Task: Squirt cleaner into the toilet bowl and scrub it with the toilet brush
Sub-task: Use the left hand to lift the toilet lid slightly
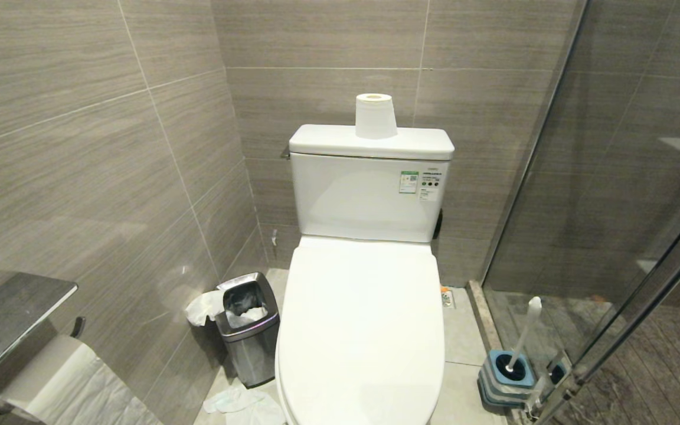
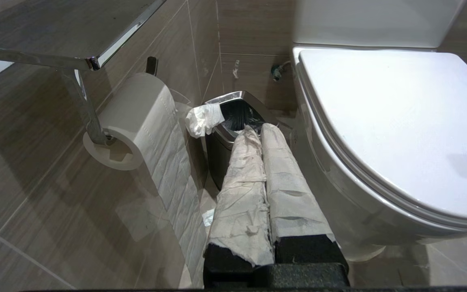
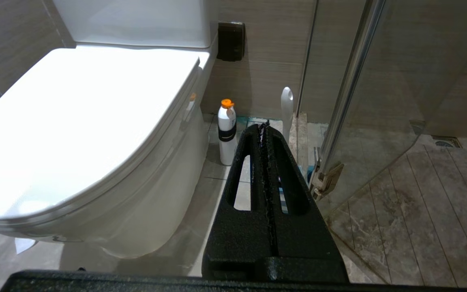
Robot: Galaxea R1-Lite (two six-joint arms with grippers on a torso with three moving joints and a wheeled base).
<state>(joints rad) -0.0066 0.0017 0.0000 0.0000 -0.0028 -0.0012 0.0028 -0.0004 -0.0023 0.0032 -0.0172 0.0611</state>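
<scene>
The toilet bowl is white, with its lid down, so its inside is hidden. The cleaner is in the white bottle beside the bowl. The toilet brush stands in its blue holder on the floor, right of the bowl by the glass door. My left gripper, fingers wrapped in white paper, is shut and empty, low at the bowl's left side. My right gripper is shut and empty at the bowl's right side, pointing toward the brush handle. A white bottle with an orange cap stands beside the bowl.
A steel waste bin with tissue hanging out stands left of the bowl, with paper scraps on the floor. A wall shelf holds a paper roll. A spare roll sits on the tank. A glass shower door closes the right.
</scene>
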